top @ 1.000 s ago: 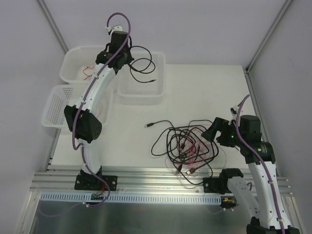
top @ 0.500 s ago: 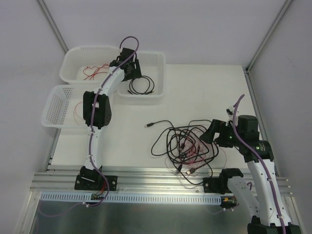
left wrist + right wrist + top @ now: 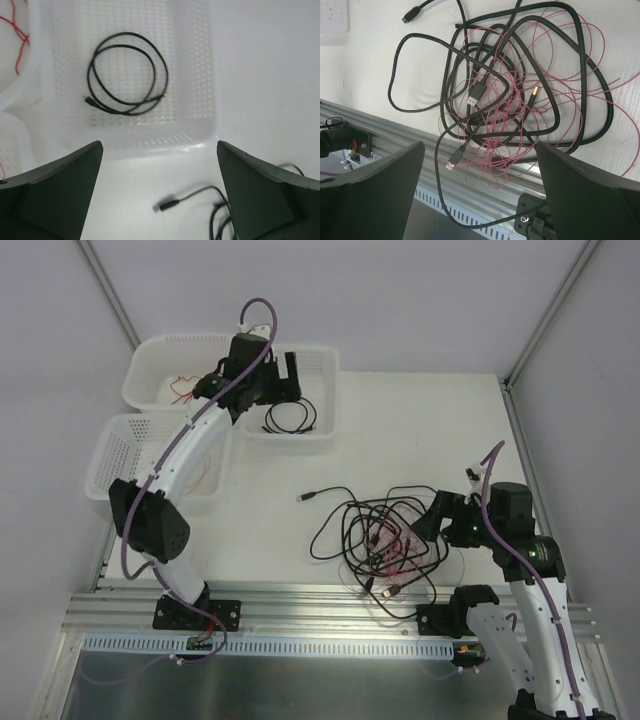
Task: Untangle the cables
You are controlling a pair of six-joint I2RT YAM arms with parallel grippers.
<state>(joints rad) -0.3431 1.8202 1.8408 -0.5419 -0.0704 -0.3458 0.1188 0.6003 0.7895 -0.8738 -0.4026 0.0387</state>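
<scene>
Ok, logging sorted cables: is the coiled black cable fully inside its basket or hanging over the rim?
Inside: the black cable lies coiled on the basket floor, both ends within the walls.

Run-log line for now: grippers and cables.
left gripper: open, above basket | basket: one coiled black cable inside | right gripper: open, above tangle | tangle: black and red strands intertwined

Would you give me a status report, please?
Left gripper open, empty, over basket; one black cable coiled inside. Right gripper open above tangle. Nothing blocking.
</scene>
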